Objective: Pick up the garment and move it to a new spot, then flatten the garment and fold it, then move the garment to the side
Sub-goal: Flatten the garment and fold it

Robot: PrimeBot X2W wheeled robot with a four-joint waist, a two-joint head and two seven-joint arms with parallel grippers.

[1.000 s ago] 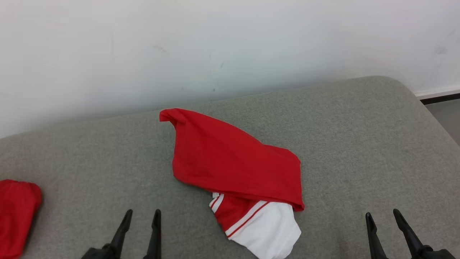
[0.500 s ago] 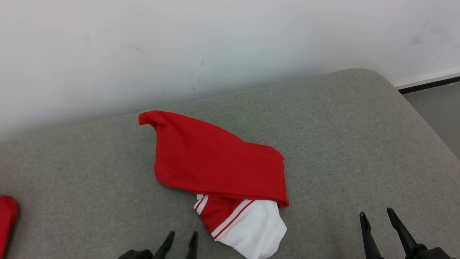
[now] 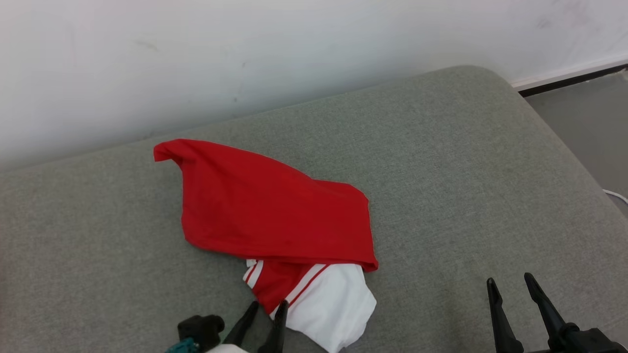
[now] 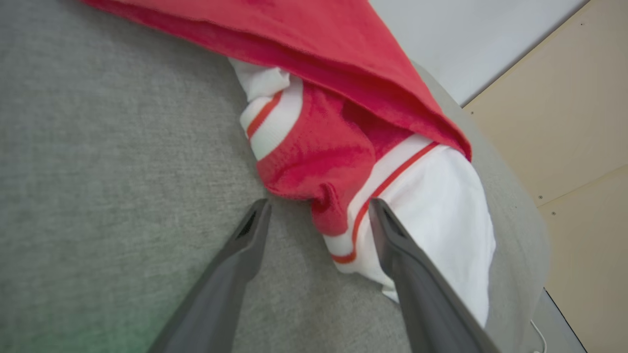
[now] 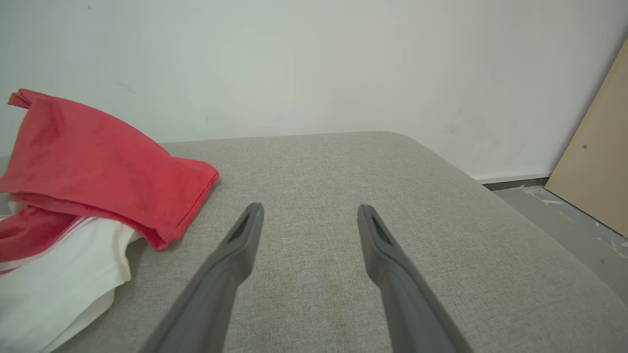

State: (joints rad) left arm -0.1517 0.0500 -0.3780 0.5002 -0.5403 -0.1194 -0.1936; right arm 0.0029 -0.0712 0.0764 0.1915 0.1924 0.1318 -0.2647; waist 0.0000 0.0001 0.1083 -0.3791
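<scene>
1. The crumpled garment [image 3: 274, 220] is being supported by the grey cushion [image 3: 441, 171].
2. The left tool [image 3: 269, 304] is being closed around its near edge.
3. The right tool [image 3: 509, 278] is being held open, well apart.

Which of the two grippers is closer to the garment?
The left gripper: its fingers reach the striped edge of the garment, while the right gripper is over bare cushion, apart from it.

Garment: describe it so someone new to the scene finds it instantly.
A grey upholstered cushion runs along a white wall. Near its middle lies the crumpled garment. It is bright red on top, with a white panel edged in red stripes poking out at the near end, unlike the plain grey fabric around it.
</scene>
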